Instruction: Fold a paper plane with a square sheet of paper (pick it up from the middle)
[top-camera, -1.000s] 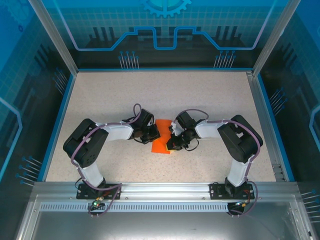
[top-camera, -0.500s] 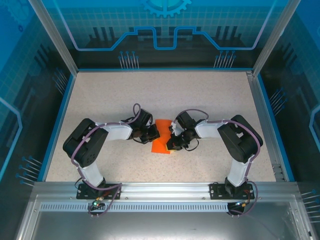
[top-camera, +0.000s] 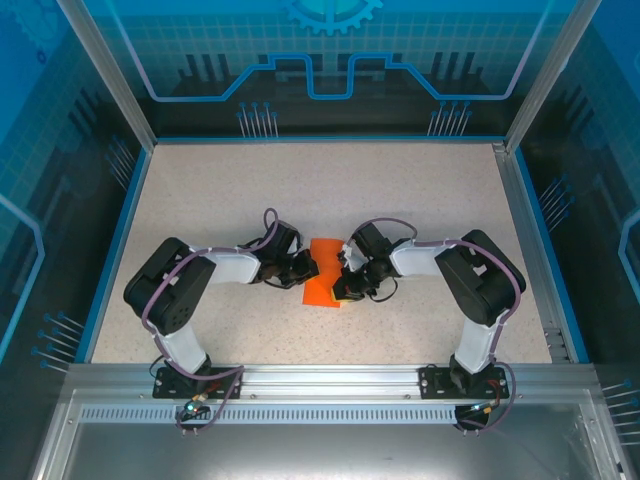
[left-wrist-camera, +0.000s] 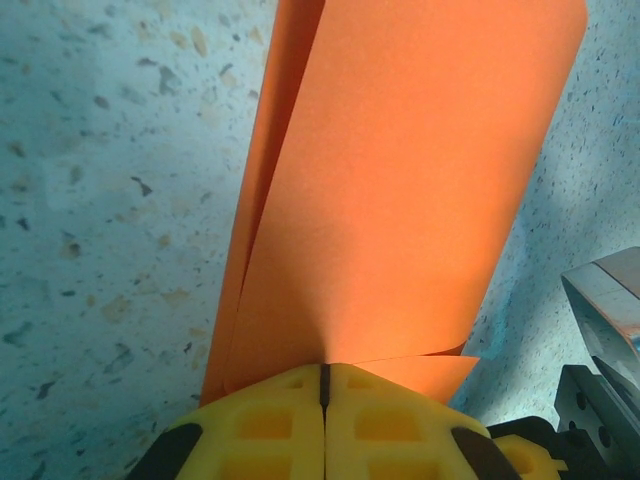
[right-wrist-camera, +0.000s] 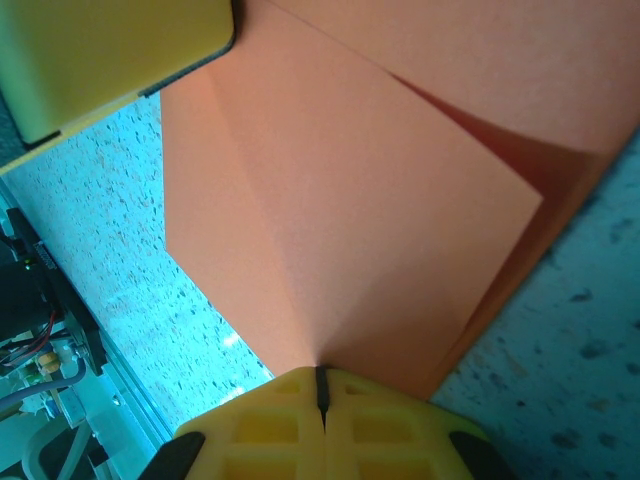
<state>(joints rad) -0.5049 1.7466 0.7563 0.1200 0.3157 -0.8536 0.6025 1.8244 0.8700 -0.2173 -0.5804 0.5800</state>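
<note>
Now the paper (top-camera: 322, 272) lies near the middle of the table (top-camera: 420, 190), a little toward its near edge, as a folded orange piece with loose layers. The left gripper (top-camera: 303, 268) is clenched on its left side and the right gripper (top-camera: 346, 284) is clenched on its right side. In both wrist views the yellow pads (left-wrist-camera: 270, 425) meet along a thin seam, and the paper comes out from between them.

I judge the step in hand to be making or pressing a fold. To do it well, both grips should hold firm and the arms should move together, so the layers do not slide and the edges match. Pulling apart could tear it; pushing together could buckle it. The crease is best pressed low, against the table.

The paper is thin, matte and plain, with straight edges and soft fold lines that fan out from the right grip. One flap stands a little above the layer under it. The table is pale, speckled and hard. The pads have square recesses.
</note>
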